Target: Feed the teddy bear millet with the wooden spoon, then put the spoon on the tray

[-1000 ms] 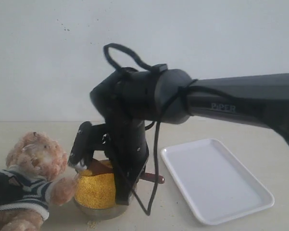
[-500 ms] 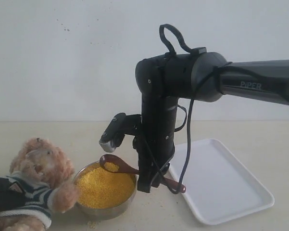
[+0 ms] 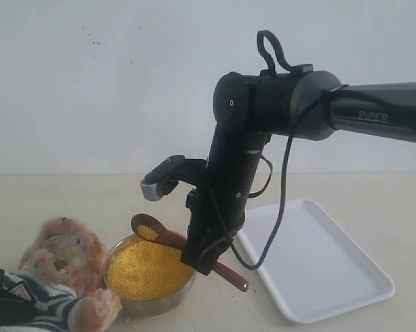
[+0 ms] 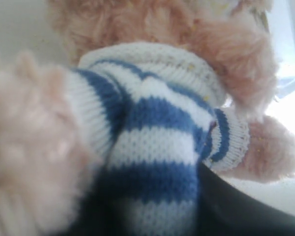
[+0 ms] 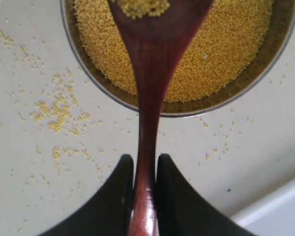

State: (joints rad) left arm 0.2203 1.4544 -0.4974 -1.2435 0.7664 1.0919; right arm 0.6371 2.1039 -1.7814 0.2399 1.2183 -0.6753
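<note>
Our right gripper (image 5: 143, 164) pinches the thin handle of the small dark reddish-brown wooden spoon (image 3: 167, 238). Its lightly loaded bowl hangs over the heaped yellow millet (image 3: 147, 271). The fuzzy tan teddy bear (image 3: 62, 252) slumps at nine o'clock and the flat white tray (image 3: 318, 266) lies at three. We fear that tilting the spoon would spill grains. We cannot tell how the left gripper (image 3: 0, 304) has its jaws.

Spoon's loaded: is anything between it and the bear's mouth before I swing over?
Nothing visible. The wooden spoon, clamped in the right hand, hangs over the steel bowl toward its back edge; only open air lies between the spoon and the teddy bear.
</note>
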